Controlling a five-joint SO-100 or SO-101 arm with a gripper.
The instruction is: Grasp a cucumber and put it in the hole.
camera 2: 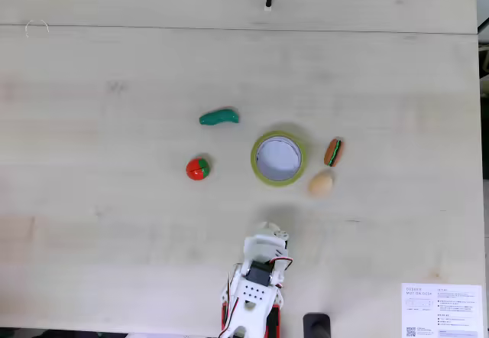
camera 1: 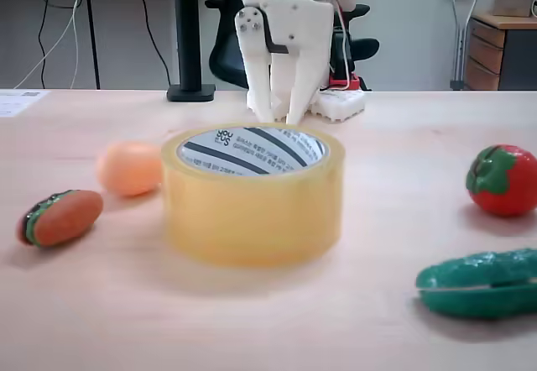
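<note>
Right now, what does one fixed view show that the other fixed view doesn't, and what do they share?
A fixed view alone shows the black stripes on the roll's core, plus a chair and a cabinet behind the table. A fixed view alone shows the whole cucumber, uncropped, and looks straight down the hole. Both fixed views share the tape roll, tomato toy, orange-brown toy, peach ball and the fingers.

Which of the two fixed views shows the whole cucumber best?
The fixed view from above: the cucumber lies complete and uncovered, up and left of the tape roll. In the low fixed view the cucumber is larger and its bumpy surface is clear, but the right picture edge cuts it off.
</note>
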